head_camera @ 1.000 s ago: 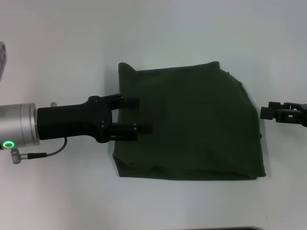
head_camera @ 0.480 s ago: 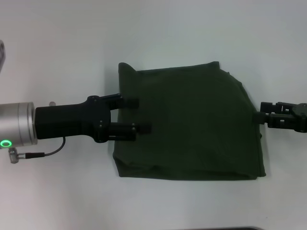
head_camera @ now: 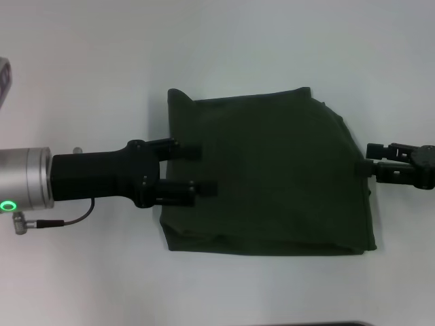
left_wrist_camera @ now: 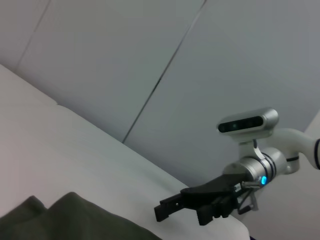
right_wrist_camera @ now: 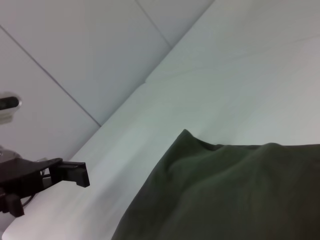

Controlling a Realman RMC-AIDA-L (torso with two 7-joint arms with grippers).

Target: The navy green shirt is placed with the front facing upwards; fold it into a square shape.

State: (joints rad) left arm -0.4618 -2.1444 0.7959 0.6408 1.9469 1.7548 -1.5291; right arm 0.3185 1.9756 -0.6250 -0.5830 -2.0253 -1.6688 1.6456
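Observation:
The navy green shirt (head_camera: 272, 176) lies folded into a rough square in the middle of the white table, plain dark green side up, no print showing. My left gripper (head_camera: 207, 168) reaches in from the left, open, its two fingers over the shirt's left edge. My right gripper (head_camera: 368, 157) is at the shirt's right edge, open, with its fingertips at the cloth. The left wrist view shows the right gripper (left_wrist_camera: 182, 212) beyond the shirt (left_wrist_camera: 75, 220). In the right wrist view the shirt (right_wrist_camera: 225, 195) fills the near part and one of the left gripper's fingers (right_wrist_camera: 70, 172) shows beyond it.
The white table (head_camera: 272, 41) extends all around the shirt. A grey object (head_camera: 3, 81) sits at the far left border and a dark strip (head_camera: 340, 324) runs along the near edge. Grey wall panels (left_wrist_camera: 150, 50) stand behind the table.
My right gripper has moved left until its fingertips reach the shirt's right edge. The left gripper has shifted slightly toward the near side. The shirt lies as before.

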